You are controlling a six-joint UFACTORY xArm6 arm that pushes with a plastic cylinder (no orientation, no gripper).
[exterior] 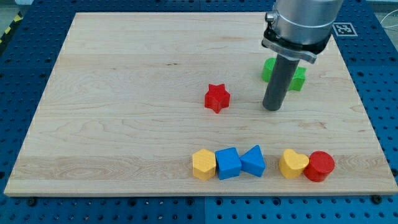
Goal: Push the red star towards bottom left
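Note:
The red star [217, 98] lies near the middle of the wooden board [124, 93]. My tip [272, 109] is on the board to the star's right, about a block and a half's width away and slightly lower in the view. It touches no block. The rod hangs from the arm at the view's top right.
A green block [299, 78] sits behind the rod, partly hidden. Along the view's bottom lie a yellow block [203, 165], a blue cube [228, 163], a blue triangle [253, 161], a yellow heart [292, 163] and a red cylinder [319, 166].

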